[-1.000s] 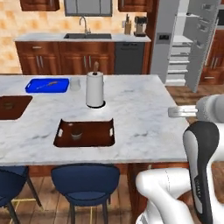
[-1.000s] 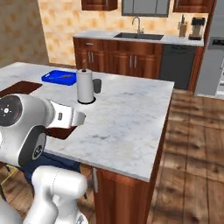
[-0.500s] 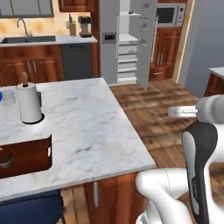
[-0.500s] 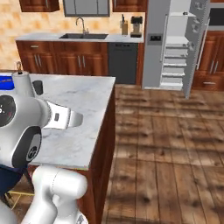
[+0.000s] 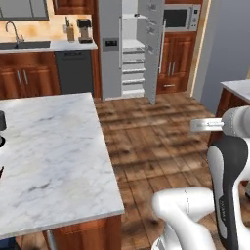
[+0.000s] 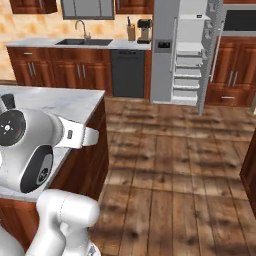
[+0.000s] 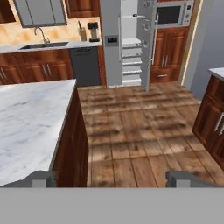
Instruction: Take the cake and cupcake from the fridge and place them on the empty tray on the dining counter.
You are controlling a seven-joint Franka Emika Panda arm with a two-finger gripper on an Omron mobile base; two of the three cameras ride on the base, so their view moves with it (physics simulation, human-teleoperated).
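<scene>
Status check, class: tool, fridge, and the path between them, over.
Tool open, holding nothing. Fridge ahead, one door open, shelves showing. Bare wood floor between; dining counter at left.

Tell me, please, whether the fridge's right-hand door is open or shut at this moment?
Open. The fridge has its right door swung outward, exposing white shelves inside; the left door with the dark panel looks shut.

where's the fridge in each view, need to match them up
Left base view: the fridge stands top centre, right door swung open.
Right base view: the fridge is at top, right of centre, shelves showing.
Hand view: the fridge is top centre.
Shared landmark: the dark dishwasher just left of it.
</scene>
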